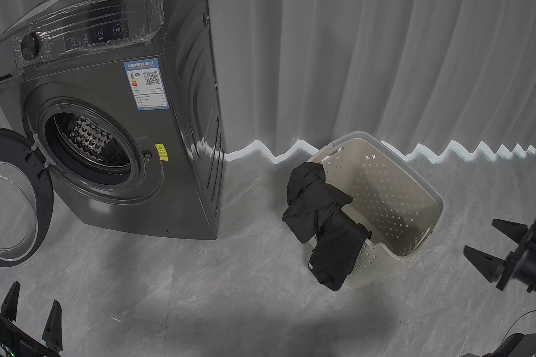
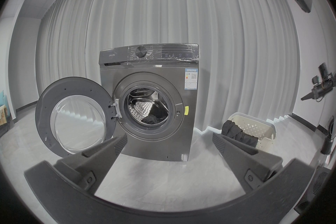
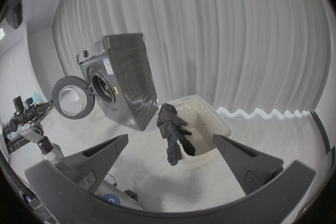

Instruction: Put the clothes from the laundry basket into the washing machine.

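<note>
Dark clothes [image 1: 324,218] are draped over the rim of the laundry basket [image 1: 391,196]. The left claw [image 1: 34,295] and right claw [image 1: 482,237] are held apart, empty.

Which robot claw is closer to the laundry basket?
The right gripper, open just beside the laundry basket. The left gripper is far off, near the washing machine's open door.

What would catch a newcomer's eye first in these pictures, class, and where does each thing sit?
The grey washing machine stands on the left, its round door swung wide open. To its right, a dark garment hangs over the rim of the pale laundry basket, before a white curtain.
</note>
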Robot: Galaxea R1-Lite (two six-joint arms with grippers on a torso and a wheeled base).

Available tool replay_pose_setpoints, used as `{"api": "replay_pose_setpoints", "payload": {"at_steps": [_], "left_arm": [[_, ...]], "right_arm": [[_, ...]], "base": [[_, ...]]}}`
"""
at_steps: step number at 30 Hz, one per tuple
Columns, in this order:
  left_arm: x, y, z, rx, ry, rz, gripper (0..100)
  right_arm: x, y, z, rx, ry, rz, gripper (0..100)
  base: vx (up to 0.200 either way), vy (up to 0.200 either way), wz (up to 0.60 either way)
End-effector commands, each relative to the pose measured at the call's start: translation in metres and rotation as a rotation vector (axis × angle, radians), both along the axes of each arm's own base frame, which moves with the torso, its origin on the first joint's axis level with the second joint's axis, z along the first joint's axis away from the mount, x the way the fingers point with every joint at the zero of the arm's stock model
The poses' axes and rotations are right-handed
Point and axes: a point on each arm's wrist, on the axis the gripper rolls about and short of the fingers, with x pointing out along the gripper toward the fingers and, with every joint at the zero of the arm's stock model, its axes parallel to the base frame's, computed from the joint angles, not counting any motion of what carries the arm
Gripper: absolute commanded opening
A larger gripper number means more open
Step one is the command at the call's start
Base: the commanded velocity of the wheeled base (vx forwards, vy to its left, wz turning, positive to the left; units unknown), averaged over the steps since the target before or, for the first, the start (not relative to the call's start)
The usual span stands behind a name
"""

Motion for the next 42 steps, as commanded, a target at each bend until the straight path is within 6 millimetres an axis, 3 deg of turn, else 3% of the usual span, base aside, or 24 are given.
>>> {"api": "replay_pose_setpoints", "payload": {"at_steps": [1,3,7,16,23,27,42], "left_arm": [[0.0,0.0,-0.004,-0.007,-0.003,-0.006,100],[0.0,0.0,-0.004,-0.007,-0.004,-0.006,100],[0.0,0.0,-0.004,-0.006,-0.003,-0.006,100],[0.0,0.0,-0.004,0.0,-0.002,0.005,100],[0.0,0.0,-0.004,-0.005,-0.002,-0.005,100],[0.0,0.0,-0.004,-0.001,-0.002,-0.006,100],[0.0,0.0,-0.004,-0.001,-0.002,-0.017,100]], "right_arm": [[0.127,0.057,-0.067,-0.05,0.333,0.157,100],[0.146,0.073,-0.076,-0.043,0.37,0.14,100],[0.166,0.094,-0.084,0.002,0.385,0.116,100],[0.205,0.116,-0.126,-0.035,0.45,0.047,100],[0.219,0.137,-0.149,-0.018,0.449,0.075,100],[0.229,0.14,-0.166,-0.025,0.433,0.038,100],[0.237,0.133,-0.182,-0.049,0.433,-0.016,100]], "base": [[0.0,0.0,0.0],[0.0,0.0,0.0],[0.0,0.0,0.0],[0.044,0.0,0.0],[0.029,0.0,0.0],[0.0,0.0,0.0],[0.0,0.0,0.0]]}}
